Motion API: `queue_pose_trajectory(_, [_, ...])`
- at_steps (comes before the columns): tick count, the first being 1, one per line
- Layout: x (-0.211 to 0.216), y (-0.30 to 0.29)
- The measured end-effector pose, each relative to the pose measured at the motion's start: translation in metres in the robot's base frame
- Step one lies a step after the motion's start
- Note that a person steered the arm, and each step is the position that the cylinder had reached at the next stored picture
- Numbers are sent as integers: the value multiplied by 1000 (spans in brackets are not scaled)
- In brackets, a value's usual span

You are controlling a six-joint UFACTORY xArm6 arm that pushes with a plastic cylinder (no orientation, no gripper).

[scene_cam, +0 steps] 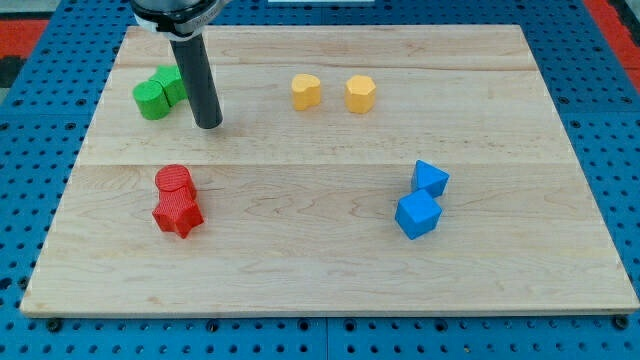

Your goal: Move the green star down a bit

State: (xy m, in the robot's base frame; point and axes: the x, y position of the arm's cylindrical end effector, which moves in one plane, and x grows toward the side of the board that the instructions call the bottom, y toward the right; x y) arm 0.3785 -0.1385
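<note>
Task judged as barely begun, perhaps not begun at all: green star-shaped block (153, 100) resting near the top left corner of the pale wooden worktop (330, 260), close to the edge, with a second green block (172, 84) of rounder shape touching it on its lower left side. No clear sign of displacement downward yet. Tip of the dark rod (208, 125) standing on the worktop just beside the green pair, on the view's right and slightly lower, apart from both blocks. No jaws on this end effector, only a plain straight rod, so nothing to spread or press together and nothing held. Remaining work, as a judgement: bringing the tip above the star, on the side toward the view's top, then pushing it a short way toward the view's bottom, without carrying the neighbour block along. Star itself bright green, small, with low notched sides; points hard to make out clearly at this size. Elsewhere: red star block (178, 214) with a red cylinder (174, 180) touching it, two yellow blocks (306, 91) (360, 93) near the top, two blue blocks (430, 179) (417, 214) at the right, all well apart from the star.
</note>
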Motion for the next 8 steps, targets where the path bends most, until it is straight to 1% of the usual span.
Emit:
queue_pose_trajectory(2, [0, 8])
queue_pose_trajectory(4, [-16, -63])
queue_pose_trajectory(5, [-39, -82])
queue_pose_trajectory(6, [-49, -94])
queue_pose_trajectory(7, [-63, -93])
queue_pose_trajectory(8, [-71, -69])
